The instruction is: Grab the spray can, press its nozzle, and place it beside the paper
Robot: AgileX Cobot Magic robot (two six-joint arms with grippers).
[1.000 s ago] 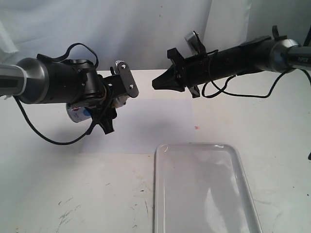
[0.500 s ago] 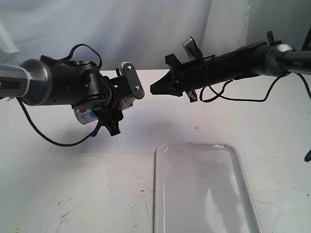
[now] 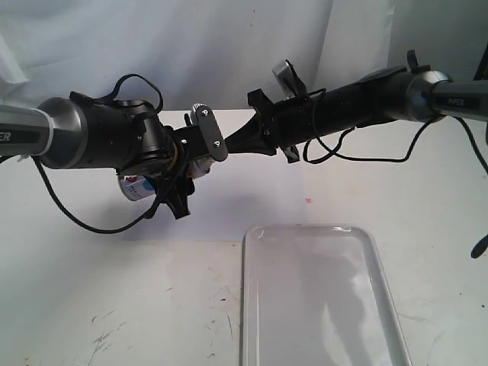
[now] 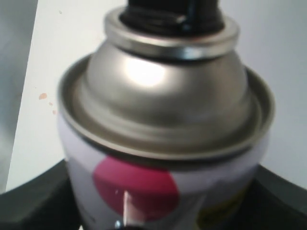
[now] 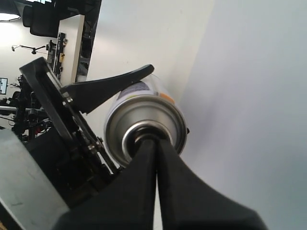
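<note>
In the exterior view we count one spray can (image 3: pixel 136 185), clamped by the left gripper (image 3: pixel 191 166) and held sideways in the air above the table, with one glossy tray (image 3: pixel 245 305) nearer the camera. A paler sheet under the arms may be the paper (image 3: pixel 252 206), though we cannot be sure. The right gripper (image 3: pixel 232 143) reaches across to the can's top. In the left wrist view the can fills the frame: silver shoulder, printed label, a single black nozzle (image 4: pixel 172 12). We judge it light, rigid and smooth enough to slip or roll, so the hold belongs on the cylindrical body, below the shoulder. In the right wrist view the right gripper's jaws are pressed together, empty, their tip against the nozzle.
</note>
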